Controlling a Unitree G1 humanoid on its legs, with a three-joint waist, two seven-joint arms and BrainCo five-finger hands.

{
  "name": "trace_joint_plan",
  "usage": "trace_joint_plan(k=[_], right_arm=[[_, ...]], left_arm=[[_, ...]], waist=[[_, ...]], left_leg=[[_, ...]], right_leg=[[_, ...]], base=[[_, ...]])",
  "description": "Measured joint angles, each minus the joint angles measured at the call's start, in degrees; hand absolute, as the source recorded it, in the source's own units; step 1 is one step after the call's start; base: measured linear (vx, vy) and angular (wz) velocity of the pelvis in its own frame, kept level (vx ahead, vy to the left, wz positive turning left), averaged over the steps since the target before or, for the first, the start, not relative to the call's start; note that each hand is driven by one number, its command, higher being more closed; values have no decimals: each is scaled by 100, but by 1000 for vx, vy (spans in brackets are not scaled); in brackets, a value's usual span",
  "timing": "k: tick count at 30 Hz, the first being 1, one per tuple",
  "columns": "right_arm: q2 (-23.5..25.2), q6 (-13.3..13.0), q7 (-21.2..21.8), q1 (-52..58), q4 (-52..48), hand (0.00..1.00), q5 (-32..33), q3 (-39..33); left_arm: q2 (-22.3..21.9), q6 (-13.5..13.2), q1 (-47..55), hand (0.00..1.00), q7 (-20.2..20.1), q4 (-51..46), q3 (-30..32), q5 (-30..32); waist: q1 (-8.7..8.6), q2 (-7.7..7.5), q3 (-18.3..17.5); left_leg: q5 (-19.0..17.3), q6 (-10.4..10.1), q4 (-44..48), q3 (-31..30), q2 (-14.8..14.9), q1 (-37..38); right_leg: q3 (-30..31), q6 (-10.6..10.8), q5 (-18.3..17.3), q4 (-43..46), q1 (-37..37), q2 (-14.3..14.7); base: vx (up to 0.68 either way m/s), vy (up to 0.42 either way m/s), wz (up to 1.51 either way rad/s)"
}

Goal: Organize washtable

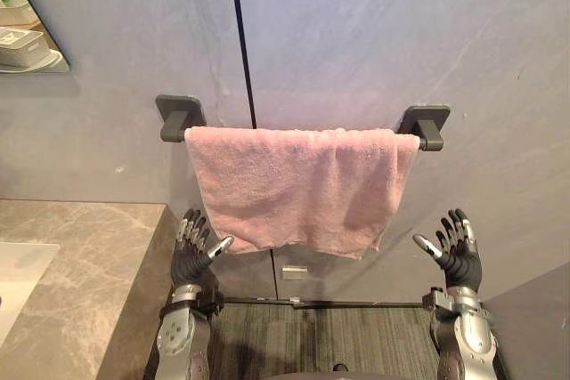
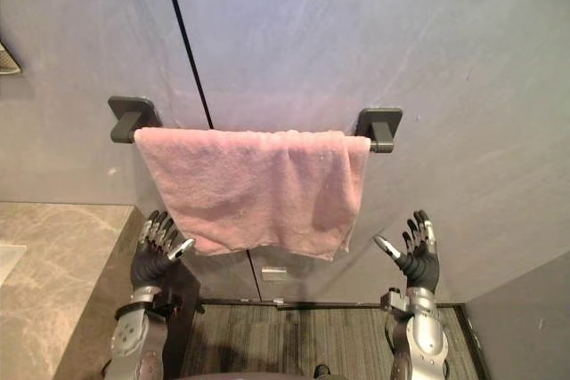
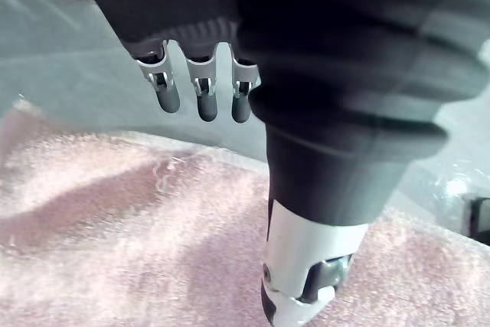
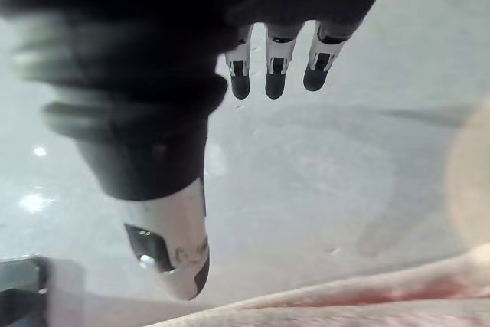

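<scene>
A pink towel hangs folded over a dark rail between two dark wall brackets; its lower edge slants and one corner droops at the right. My left hand is raised below the towel's lower left corner, fingers straight and spread, holding nothing. The towel's nap shows just past the fingers in the left wrist view. My right hand is up to the right of the towel, apart from it, also open and empty, with the grey wall beyond it.
A grey marble washtable counter with a white basin runs along the left. A mirror's corner at upper left reflects white baskets. Grey wall panels stand behind, and a ribbed dark mat covers the floor.
</scene>
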Motion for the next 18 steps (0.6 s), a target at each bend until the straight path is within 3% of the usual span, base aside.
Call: trace_joint_plan(k=[9,18], right_arm=[[-17,16,50,1315,144,0,-248,905],[-148,95,121,1208,2157,0,-815,1317]], left_arm=[[-127,9,805,0,-9,318,-62,25],[-82,130,703,0,72,2258,-126,519]], waist=[[21,26,-24],[73,71,-185]], left_leg=[[-180,-19,225,44,101,83],[-229,-18,238,120,118,90]], right_leg=[[-148,3,-409,538,-15,-49],[-170,10,-598,791,-113,-74]], base=[[-9,-6,4],[15,-1,1]])
